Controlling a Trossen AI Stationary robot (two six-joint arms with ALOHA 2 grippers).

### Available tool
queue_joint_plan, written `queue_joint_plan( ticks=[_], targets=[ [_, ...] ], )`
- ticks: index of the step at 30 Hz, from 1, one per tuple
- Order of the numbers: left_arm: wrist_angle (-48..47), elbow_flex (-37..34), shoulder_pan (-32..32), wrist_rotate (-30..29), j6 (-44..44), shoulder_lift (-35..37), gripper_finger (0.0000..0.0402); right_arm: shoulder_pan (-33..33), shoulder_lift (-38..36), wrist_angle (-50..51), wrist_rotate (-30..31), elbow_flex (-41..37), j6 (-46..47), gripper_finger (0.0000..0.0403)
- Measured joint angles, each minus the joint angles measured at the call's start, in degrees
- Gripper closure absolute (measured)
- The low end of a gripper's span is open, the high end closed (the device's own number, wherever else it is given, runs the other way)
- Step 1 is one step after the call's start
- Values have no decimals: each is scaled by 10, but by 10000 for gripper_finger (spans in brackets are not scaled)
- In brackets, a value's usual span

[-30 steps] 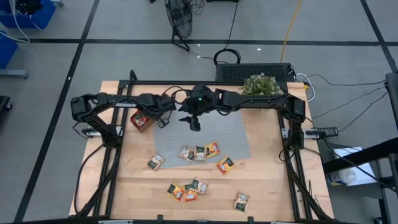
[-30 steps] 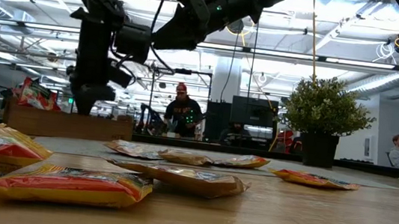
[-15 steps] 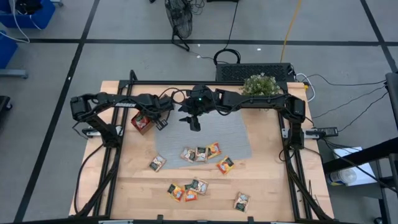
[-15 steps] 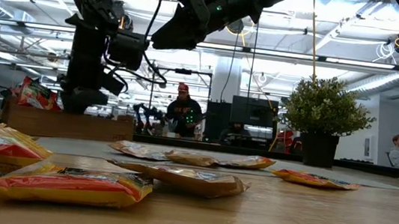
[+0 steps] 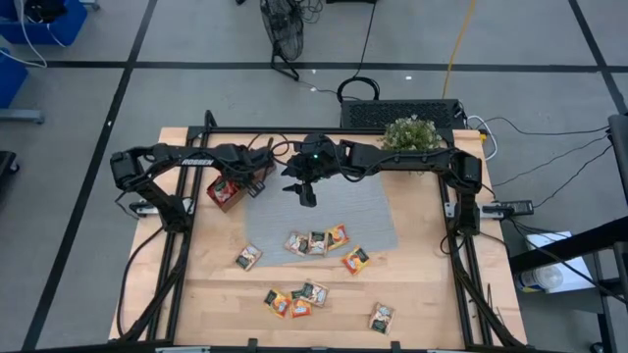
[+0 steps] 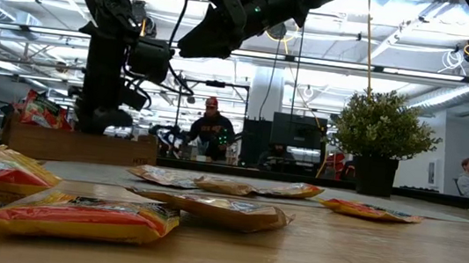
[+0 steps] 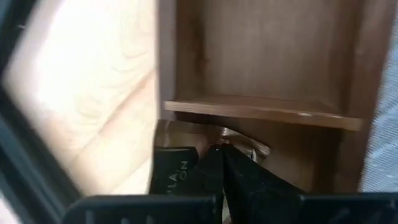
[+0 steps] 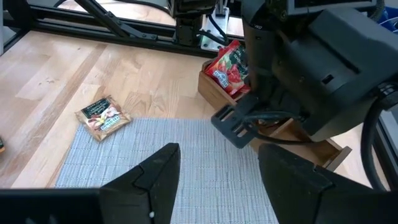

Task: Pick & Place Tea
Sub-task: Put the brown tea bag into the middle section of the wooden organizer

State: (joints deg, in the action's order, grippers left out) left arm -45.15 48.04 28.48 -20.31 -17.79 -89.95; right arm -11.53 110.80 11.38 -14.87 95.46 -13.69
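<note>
A brown wooden tray (image 5: 224, 191) stands at the far left of the table, with red tea sachets (image 8: 229, 65) in one compartment. My left gripper (image 7: 217, 155) is shut and points down over the tray's right part, a pale brown tea sachet (image 7: 244, 144) at its fingertips. My right gripper (image 5: 307, 194) hangs open above the far part of the grey mat (image 5: 339, 211), nothing between its fingers. Several more sachets lie on the mat (image 5: 316, 241) and on the near wood (image 5: 294, 299). My left gripper pinches the pale sachet by one edge (image 7: 229, 142) between its two shut fingers, coming from above and pointing down. The sachet sticks out past the fingertips inside the tray, in front of a wooden divider (image 7: 261, 112). The fingers themselves hide how much of it they hold.
A potted plant (image 5: 412, 132) stands at the far right. Single sachets lie left of the mat (image 5: 245, 257), at its near right corner (image 5: 355, 259) and near the front edge (image 5: 381, 316). A black frame rims the table. People are in the room behind (image 6: 212, 133).
My left gripper has gone toward the table's far edge and a little down, coming over the tray, and has stayed shut.
</note>
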Motion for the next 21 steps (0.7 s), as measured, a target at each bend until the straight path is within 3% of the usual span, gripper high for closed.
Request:
queue_joint_plan(
  ticks=[6,21],
  targets=[
    [-17,0,0,-76,-29,0,395,0,0,0,0,0,0,202],
    [-27,3,-36,-120,-5,0,389,0,0,-2,0,0,6,202]
  ],
)
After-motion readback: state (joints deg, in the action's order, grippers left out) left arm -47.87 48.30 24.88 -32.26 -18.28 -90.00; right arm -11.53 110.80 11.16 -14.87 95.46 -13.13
